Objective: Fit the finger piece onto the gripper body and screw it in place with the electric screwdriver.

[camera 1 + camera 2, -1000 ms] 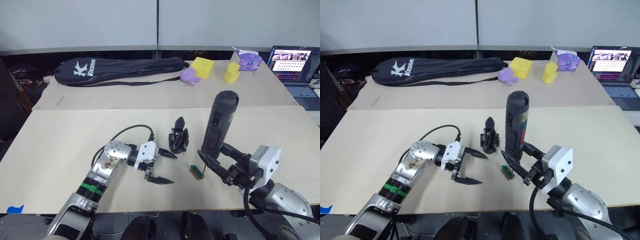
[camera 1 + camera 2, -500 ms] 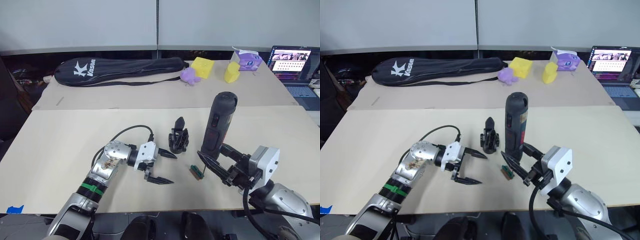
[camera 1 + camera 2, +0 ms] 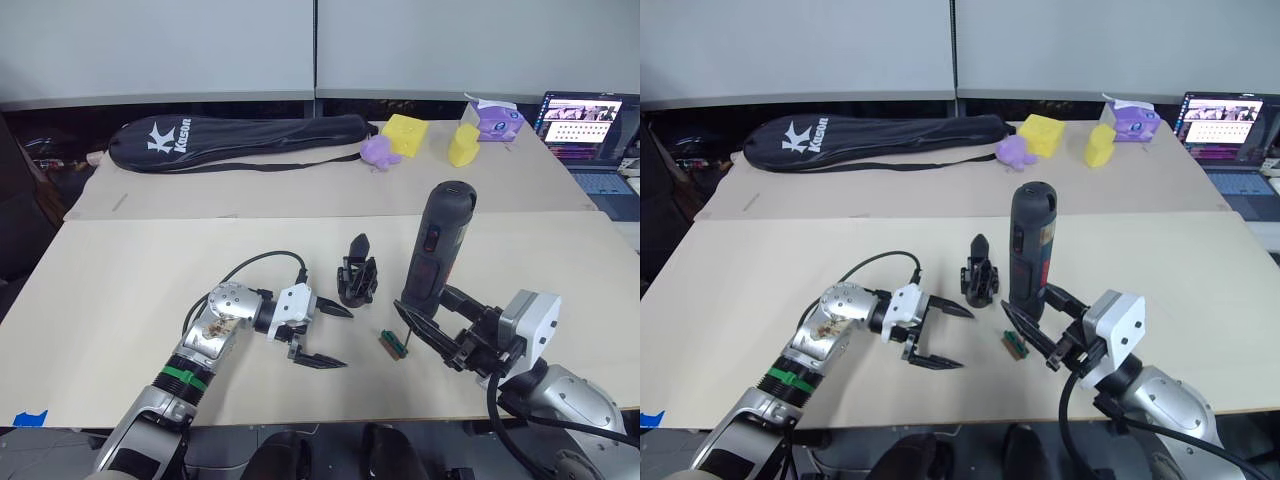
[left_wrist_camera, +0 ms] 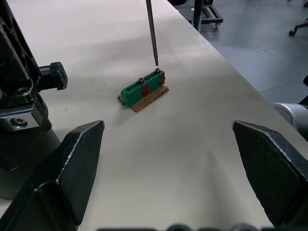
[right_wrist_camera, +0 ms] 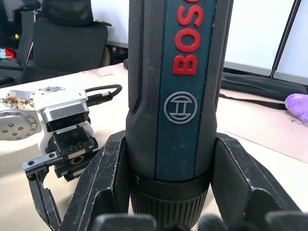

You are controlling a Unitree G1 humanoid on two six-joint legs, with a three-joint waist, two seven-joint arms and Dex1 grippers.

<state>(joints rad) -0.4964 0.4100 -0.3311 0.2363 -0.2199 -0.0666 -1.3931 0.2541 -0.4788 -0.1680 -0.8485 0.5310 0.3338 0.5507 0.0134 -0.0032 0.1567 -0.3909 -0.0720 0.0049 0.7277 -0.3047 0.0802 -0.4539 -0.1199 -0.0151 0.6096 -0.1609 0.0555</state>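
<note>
Open tabletop (image 3: 130, 290) left of left hand (image 3: 335, 337); gripper body (image 3: 357, 282) just beyond.

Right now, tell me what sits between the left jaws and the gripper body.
Nothing visible does. The left gripper hangs open beside the gripper body, with bare table between them.

Head stereo pair looks forward and down over the table (image 3: 120, 290), both eyes sharing one scene. Left wrist view sits low behind the left claw (image 3: 318, 335), close, facing the green piece (image 4: 143, 90). Right wrist view looks along the right claw (image 5: 168, 192), very near the screwdriver (image 5: 178, 86); the left claw shows beyond.
</note>
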